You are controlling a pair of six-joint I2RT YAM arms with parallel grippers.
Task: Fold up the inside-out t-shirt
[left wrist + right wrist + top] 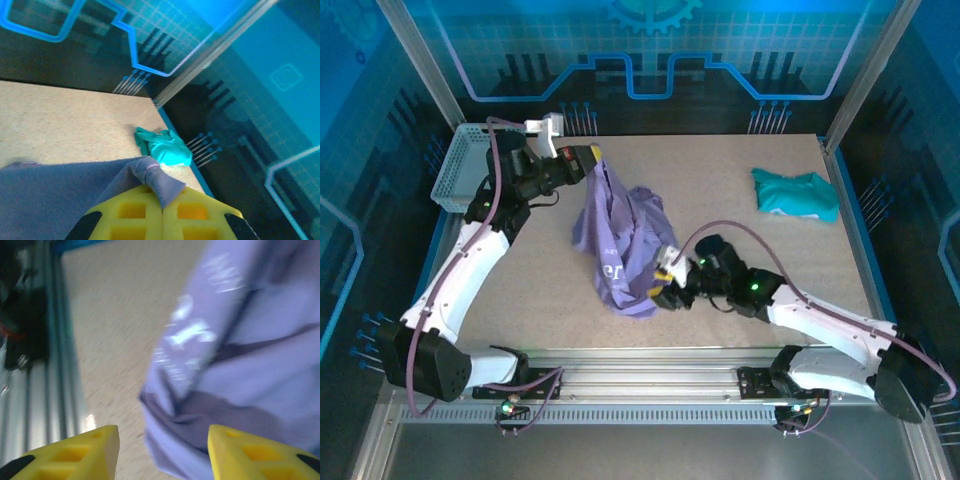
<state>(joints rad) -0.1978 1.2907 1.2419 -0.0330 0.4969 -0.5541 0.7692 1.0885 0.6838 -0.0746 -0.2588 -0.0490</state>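
Note:
The lavender inside-out t-shirt (620, 235) hangs and drapes in a bunched strip from the back left down toward the front middle of the table. My left gripper (592, 158) is shut on its upper end, lifted above the table; in the left wrist view a folded bit of purple t-shirt fabric (159, 181) sticks out between the closed yellow fingers (125, 215). My right gripper (665, 280) stands open at the shirt's lower end. In the right wrist view its yellow fingertips (90, 450) are apart, with the t-shirt's hem (210, 405) just beyond them, not pinched.
A crumpled teal-green garment (796, 193) lies at the back right, also seen in the left wrist view as the teal garment (162, 147). A white mesh basket (460, 165) stands at the back left edge. A metal rail (640, 365) runs along the table's near edge.

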